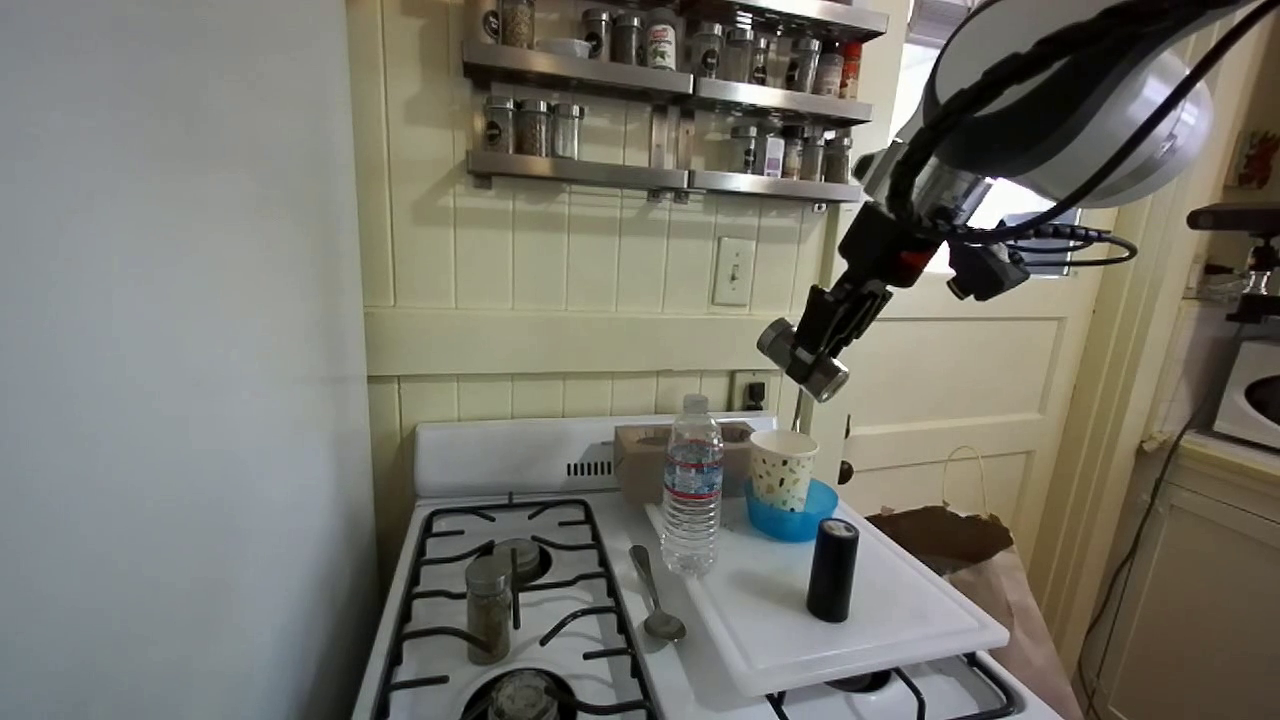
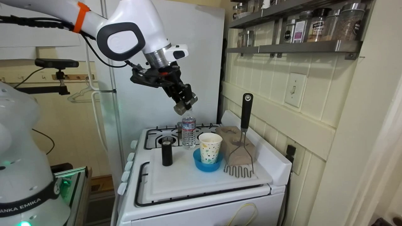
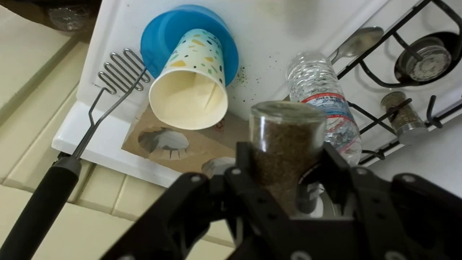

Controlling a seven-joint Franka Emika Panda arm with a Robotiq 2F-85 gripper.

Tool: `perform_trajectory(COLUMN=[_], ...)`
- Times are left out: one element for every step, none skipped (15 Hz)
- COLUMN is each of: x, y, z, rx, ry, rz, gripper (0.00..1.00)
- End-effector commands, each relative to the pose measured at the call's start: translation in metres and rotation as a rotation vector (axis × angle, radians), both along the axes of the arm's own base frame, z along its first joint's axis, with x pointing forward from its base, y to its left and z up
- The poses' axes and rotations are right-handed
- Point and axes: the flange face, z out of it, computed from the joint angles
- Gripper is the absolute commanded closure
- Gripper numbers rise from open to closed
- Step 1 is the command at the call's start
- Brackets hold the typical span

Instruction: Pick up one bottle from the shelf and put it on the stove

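The white arm (image 2: 141, 18) is hanging up there, bending at the wrist (image 2: 157, 58). The gripper (image 3: 288, 155) is slanting downward, and I'm seeing black fingers (image 3: 337, 169) clamping from both sides.

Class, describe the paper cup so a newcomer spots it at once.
Across part of the stove lies a white board. On it sits a blue bowl holding the paper cup. Pale with yellow and green flecks, the cup differs from the clear bottle and black cylinder nearby.
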Motion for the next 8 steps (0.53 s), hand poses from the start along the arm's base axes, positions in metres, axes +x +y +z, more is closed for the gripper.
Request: perform_trajectory(x=[0.001,0.002,0.003,0.004,0.005,0.007,0.008,0.010], y=[0.000,0.000,0.000,0.000,0.000,-0.001,-0.001,-0.002], z=[0.000,-0.001,-0.003,-0.004,-0.005,-0.008,-0.011,-0.014], rx=[-0.004,-0.016,-0.027,-0.034,-0.037,-0.047,-0.050,-0.051], ry=[0.005,0.011,0.019,0.026,0.034,0.044,0.053,0.062], rz=[-0.007,-0.014,-0.019,-0.021,-0.022,-0.028,-0.030,-0.035], gripper=[0.75,0.75,0.75,0.75,0.75,0.75,0.75,0.75])
